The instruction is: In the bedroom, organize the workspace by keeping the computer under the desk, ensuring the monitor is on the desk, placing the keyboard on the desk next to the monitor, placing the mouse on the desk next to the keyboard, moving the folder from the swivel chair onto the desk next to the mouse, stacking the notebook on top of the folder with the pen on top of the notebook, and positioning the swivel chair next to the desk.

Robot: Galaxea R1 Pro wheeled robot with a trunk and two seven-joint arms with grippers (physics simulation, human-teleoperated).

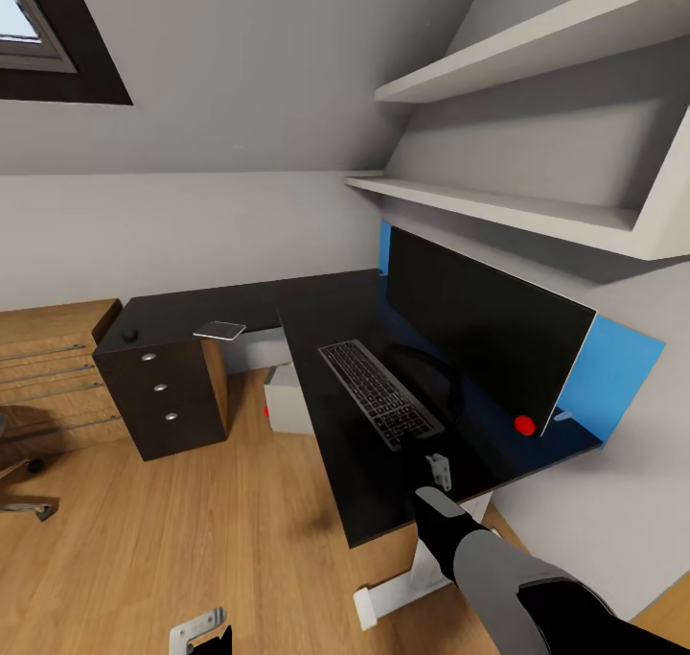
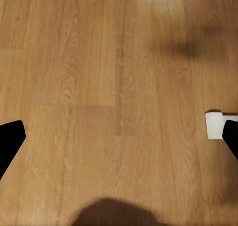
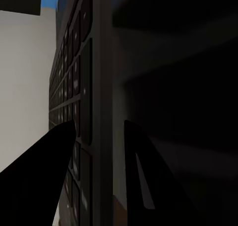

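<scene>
The desk (image 1: 326, 310) runs in an L, its glossy black top carrying the monitor (image 1: 484, 334) upright along the back edge in front of the bright blue back panel (image 1: 618, 358), with a red dot (image 1: 524, 425) at the screen's lower corner nearest the robot. The keyboard (image 1: 380, 391) lies flat on the desktop just in front of the monitor, its long side roughly parallel to the screen, its near end close to the desk's near edge. The right gripper (image 1: 439, 470) reaches over that near edge to the keyboard's end; in the right wrist view its 2 dark fingers (image 3: 47, 176) sit on either side of the keyboard's (image 3: 82, 112) thin edge, 1 over the keys and 1 beyond the rim, pinching or at least straddling it, though contact is too dark to confirm. On the far wing of the desk, a small black mouse (image 1: 128, 335) rests near the outer corner above a dark drawer pedestal (image 1: 163, 391) with 3 round knobs, and a flat pale grey pad-like sheet (image 1: 219, 330) lies nearer the inner corner. A pale box-like shape (image 1: 287, 401) stands on the wooden floor (image 1: 192, 540) under the desk; what it is cannot be told. The left gripper (image 1: 201, 633) hangs low over the floor, and in the left wrist view its fingertips (image 2: 10, 141) stand spread wide apart with bare floorboards (image 2: 99, 87) between them.
</scene>
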